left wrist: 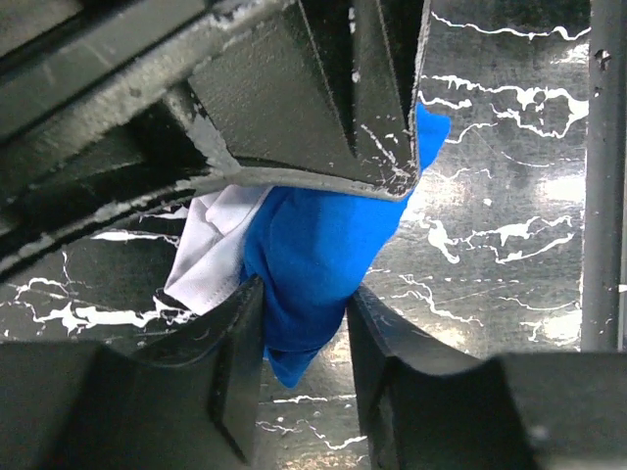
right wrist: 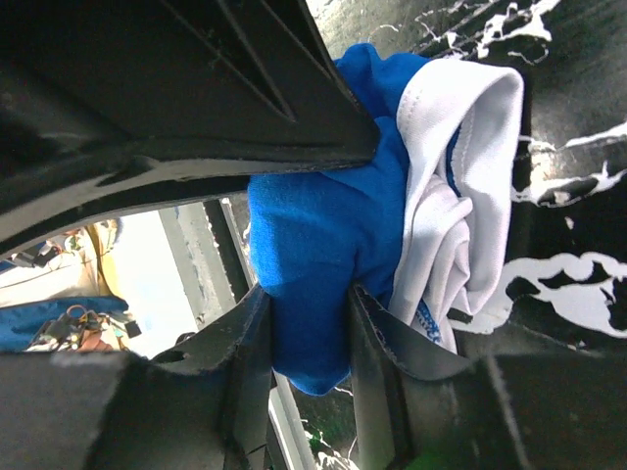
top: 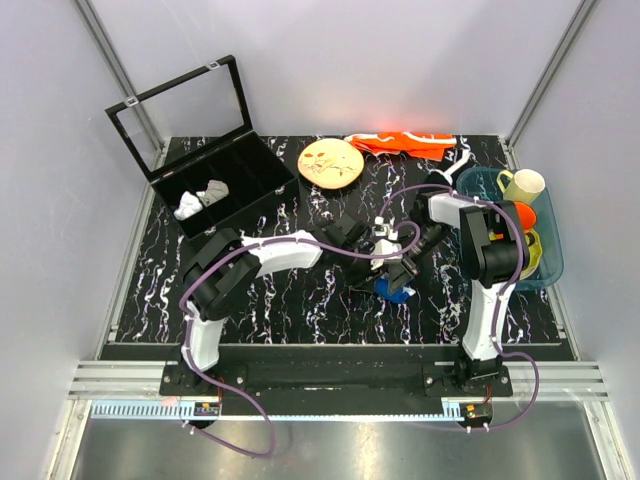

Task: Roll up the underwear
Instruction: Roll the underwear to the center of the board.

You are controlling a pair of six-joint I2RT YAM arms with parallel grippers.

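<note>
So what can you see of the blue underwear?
The underwear is soft bright-blue cloth with a white waistband, scrunched into a small bundle over the front part of the black marbled table. The left fingers and the right fingers each pinch its blue part. The white band spills out at one side.

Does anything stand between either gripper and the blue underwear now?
Nothing visible does. The left gripper and the right gripper each have the underwear directly between their jaws, fabric touching both sides.

from above, the left tool (top: 377, 270) and right tool (top: 407, 270) hide most of the underwear (top: 396, 292).
</note>
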